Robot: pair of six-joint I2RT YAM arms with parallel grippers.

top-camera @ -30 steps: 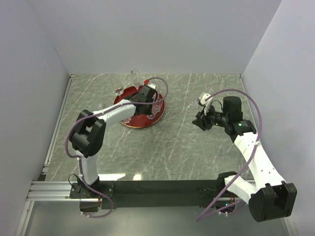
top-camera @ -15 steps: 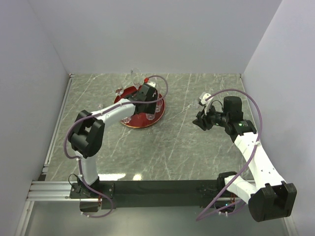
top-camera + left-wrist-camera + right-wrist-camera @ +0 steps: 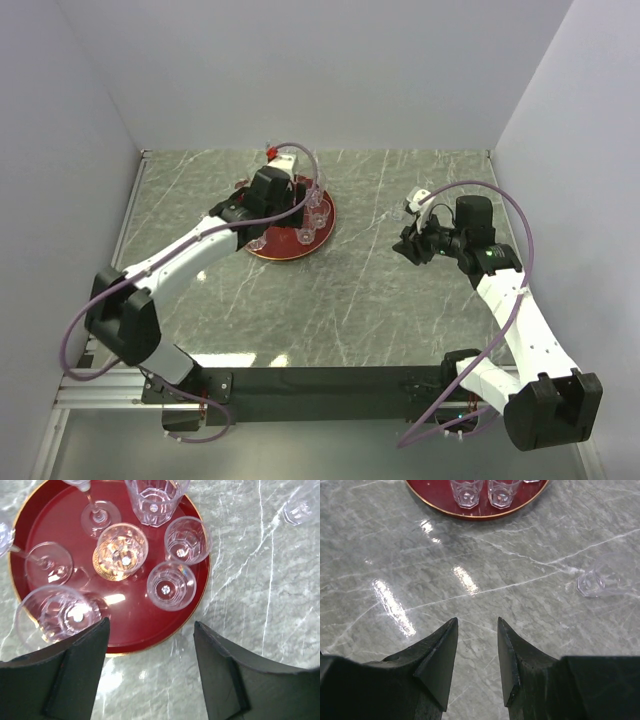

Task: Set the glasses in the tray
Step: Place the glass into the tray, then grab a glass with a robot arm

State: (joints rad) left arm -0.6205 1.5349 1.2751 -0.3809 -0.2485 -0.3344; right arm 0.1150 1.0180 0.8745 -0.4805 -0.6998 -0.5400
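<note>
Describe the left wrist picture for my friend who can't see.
A round red tray holds several clear glasses, some stemmed. One more glass is on the marble table outside it, and the left hand hangs open above.

Grey marble table (image 3: pixel 380 290) — tray (image 3: pixel 145 625), stray tumbler (image 3: pixel 598 578)

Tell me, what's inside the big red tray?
Clear glasses stand in the tray: short tumblers, stemmed ones and a taller one. One tumbler sits on the gold emblem, partly covering it. The left gripper hides part of the near rim.
</note>
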